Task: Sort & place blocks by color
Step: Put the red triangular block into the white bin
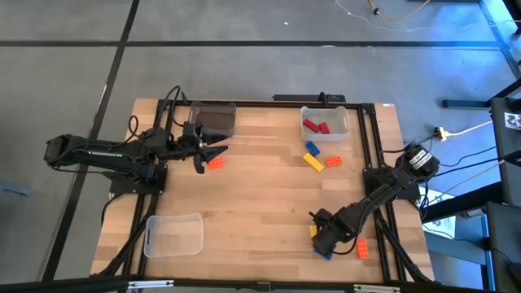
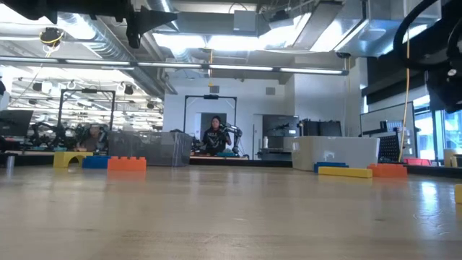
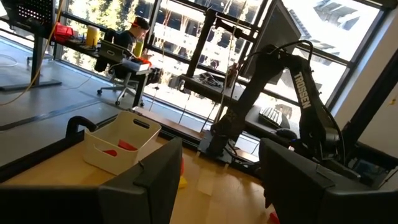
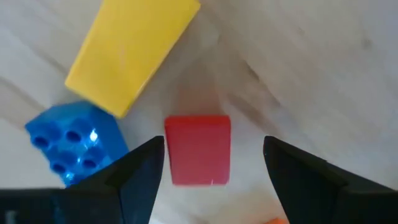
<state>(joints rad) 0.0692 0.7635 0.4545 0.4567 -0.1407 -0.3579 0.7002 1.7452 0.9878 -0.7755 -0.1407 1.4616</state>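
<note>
My right gripper (image 1: 326, 238) (image 4: 214, 146) is near the table's near right corner, pointing down and open. Its fingers stand on either side of a red block (image 4: 197, 150) that lies flat on the wood. Whether one finger touches it, I cannot tell. A yellow block (image 4: 130, 53) and a blue studded block (image 4: 69, 144) lie just beyond it. An orange block (image 1: 362, 250) lies to the gripper's right. My left gripper (image 1: 202, 155) (image 3: 217, 162) is held level and open over the table's far left, beside an orange block (image 1: 216, 162).
A white bin (image 1: 324, 122) at the far edge holds red blocks (image 1: 316, 126). Blue (image 1: 312, 148), yellow (image 1: 313, 161) and orange (image 1: 334, 162) blocks lie in front of it. There is a dark bin (image 1: 213, 118) at far left and a clear bin (image 1: 173, 234) at near left.
</note>
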